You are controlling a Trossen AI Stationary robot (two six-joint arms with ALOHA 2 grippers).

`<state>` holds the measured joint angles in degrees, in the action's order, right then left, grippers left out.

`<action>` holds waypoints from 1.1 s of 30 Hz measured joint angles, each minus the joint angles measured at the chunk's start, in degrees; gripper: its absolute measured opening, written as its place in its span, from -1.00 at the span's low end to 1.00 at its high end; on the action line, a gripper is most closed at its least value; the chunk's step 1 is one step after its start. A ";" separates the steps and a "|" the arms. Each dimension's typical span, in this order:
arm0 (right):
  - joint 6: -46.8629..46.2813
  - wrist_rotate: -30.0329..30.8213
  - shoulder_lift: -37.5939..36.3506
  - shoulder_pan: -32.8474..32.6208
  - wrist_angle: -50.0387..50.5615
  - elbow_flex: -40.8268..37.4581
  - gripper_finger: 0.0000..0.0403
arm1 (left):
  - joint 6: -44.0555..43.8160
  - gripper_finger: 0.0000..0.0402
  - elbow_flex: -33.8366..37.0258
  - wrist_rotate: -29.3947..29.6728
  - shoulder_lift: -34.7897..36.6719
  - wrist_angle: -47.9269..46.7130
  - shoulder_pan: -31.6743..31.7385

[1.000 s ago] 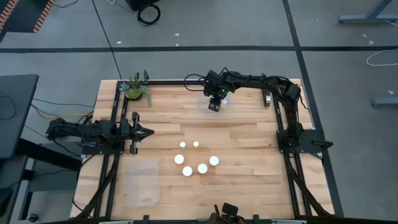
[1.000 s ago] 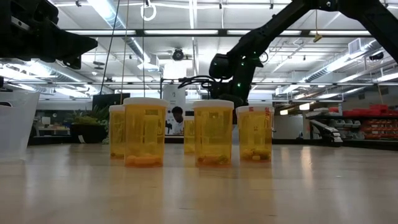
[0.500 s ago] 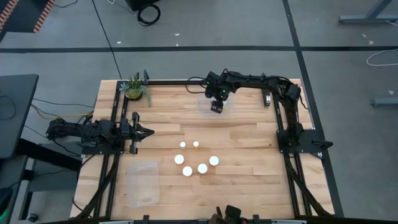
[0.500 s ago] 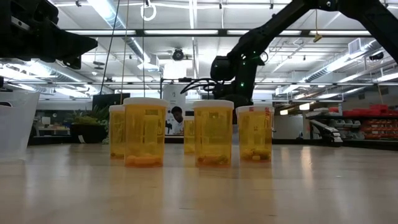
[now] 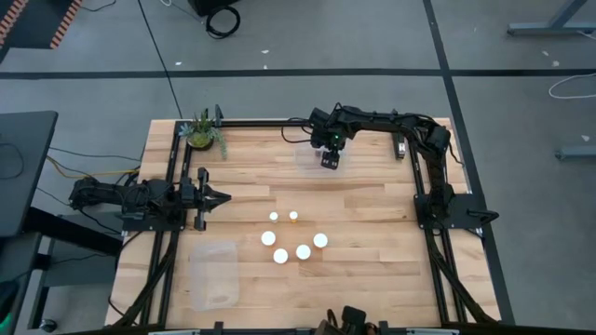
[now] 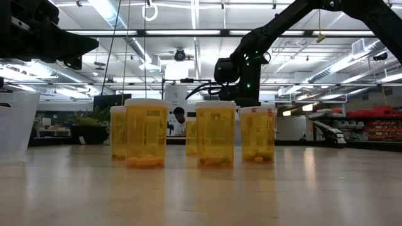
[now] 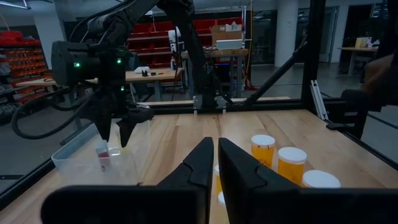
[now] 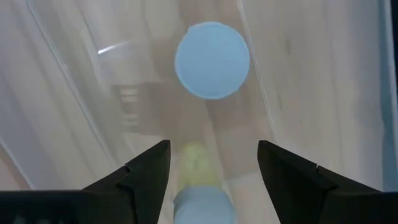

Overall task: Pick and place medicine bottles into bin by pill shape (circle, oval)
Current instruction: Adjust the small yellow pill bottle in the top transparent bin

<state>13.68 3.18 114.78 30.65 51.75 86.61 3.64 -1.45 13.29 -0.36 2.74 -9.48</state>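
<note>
Plastic bottles (image 5: 293,241) mid-tabletop, likely light, stiff, slick: best pinched at cap; right pincer (image 5: 328,162) open, left pincer (image 5: 221,197) closed.

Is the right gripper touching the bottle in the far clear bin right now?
Apart. In the left wrist view the right gripper hangs open above the bottle lying in the clear bin, with a visible gap between them.

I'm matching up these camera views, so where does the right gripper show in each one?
High: right gripper at the table's far edge, over the clear bin.
Low: right arm upper middle, above the bottles; fingers hidden.
Left wrist: gripper at left, open over the bin.
Right wrist: its fingers at the bottom.
Shared landmark: the bin, though not in the low view.
</note>
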 joint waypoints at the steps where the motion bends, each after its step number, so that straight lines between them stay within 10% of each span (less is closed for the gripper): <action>1: 0.11 0.00 0.00 0.00 0.13 0.01 0.23 | 0.02 -0.82 0.00 -0.01 0.00 0.00 0.01; 33: 3.58 -0.07 0.02 2.50 4.52 0.00 -0.40 | 0.00 -0.85 0.00 -0.01 0.00 0.00 -0.01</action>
<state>17.26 3.11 114.80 33.16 56.27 86.61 3.64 -1.45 13.28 -0.36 2.74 -9.49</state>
